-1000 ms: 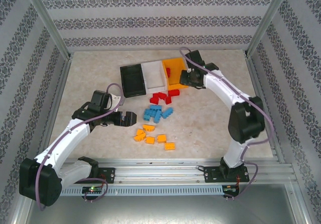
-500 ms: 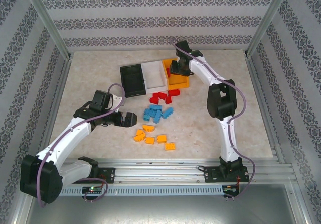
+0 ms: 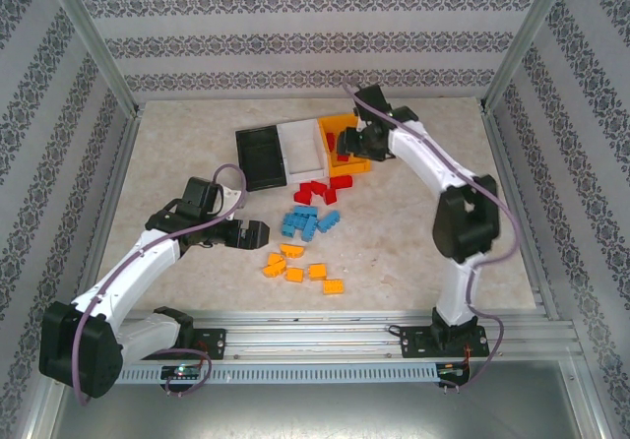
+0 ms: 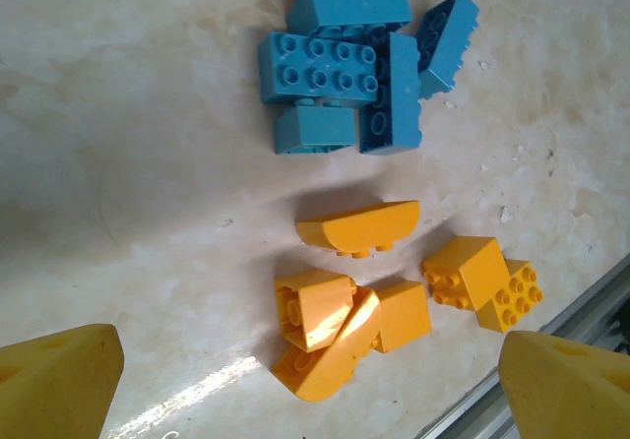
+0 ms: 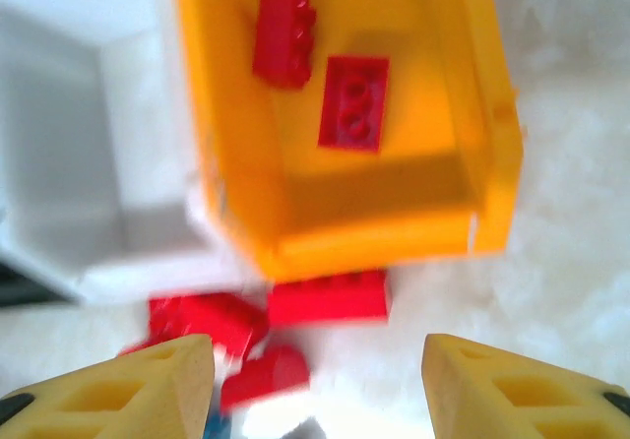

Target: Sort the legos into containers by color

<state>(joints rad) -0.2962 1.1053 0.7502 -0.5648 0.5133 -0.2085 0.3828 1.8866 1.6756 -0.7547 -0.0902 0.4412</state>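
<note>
Three containers stand in a row at the back: black point(image 3: 261, 156), white point(image 3: 300, 146) and orange-yellow point(image 3: 345, 124). Two red legos point(image 5: 352, 102) lie inside the orange-yellow bin point(image 5: 472, 114). More red legos point(image 3: 320, 190) lie just in front of the bins, blue legos point(image 3: 310, 222) sit mid-table, and orange legos point(image 3: 300, 267) lie nearest the arms. My right gripper point(image 3: 346, 146) hovers open over the orange bin's front wall, nothing between its fingers point(image 5: 108, 390). My left gripper point(image 3: 262, 232) is open and well above the table, beside the blue legos point(image 4: 345, 65) and orange legos point(image 4: 345, 331).
A metal rail point(image 3: 325, 326) runs along the table's near edge, close to the orange bricks, and shows as rail point(image 4: 551, 370). Patterned walls and corner posts enclose the table. The white bin point(image 5: 69, 163) adjoins the orange one on its left.
My right arm swung left over the orange-yellow bin, then eased back slightly, and its jaws have spread apart. My left arm has stayed put.
</note>
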